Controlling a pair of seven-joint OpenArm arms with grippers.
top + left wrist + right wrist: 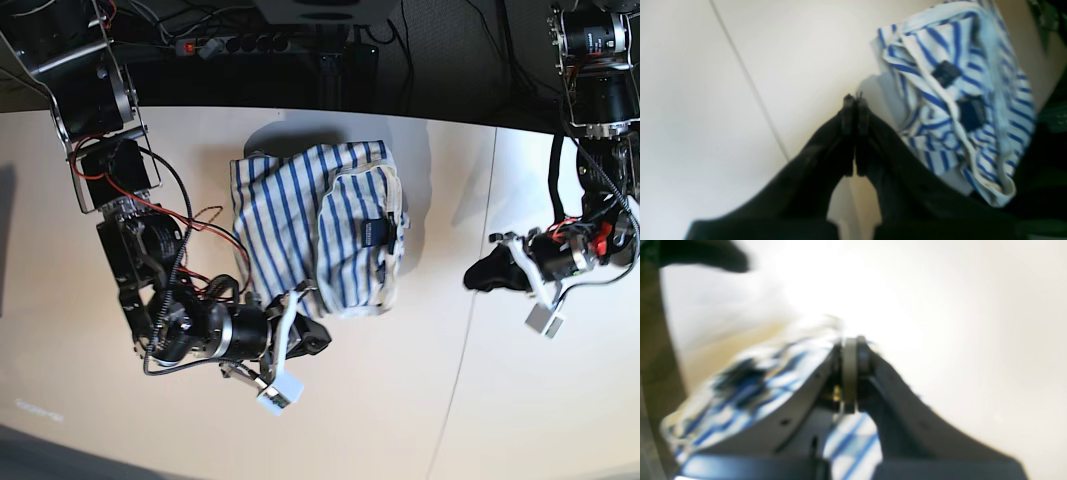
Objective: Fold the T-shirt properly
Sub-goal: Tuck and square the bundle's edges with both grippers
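Observation:
The T-shirt (320, 235), white with thin blue stripes and a small dark neck label (373, 232), lies bunched and partly folded in the middle of the table. It also shows in the left wrist view (953, 100) and, blurred, in the right wrist view (750, 393). My right gripper (318, 338) is at the shirt's near edge. Its jaws are shut (850, 370) with nothing between them and striped cloth under and beside them. My left gripper (478, 275) is shut and empty (853, 110) over bare table, apart from the shirt's right side.
The pale table (450, 400) has a thin seam (470, 300) running front to back right of the shirt. Cables and a power strip (250, 42) lie beyond the far edge. Both arm bases stand at the far corners.

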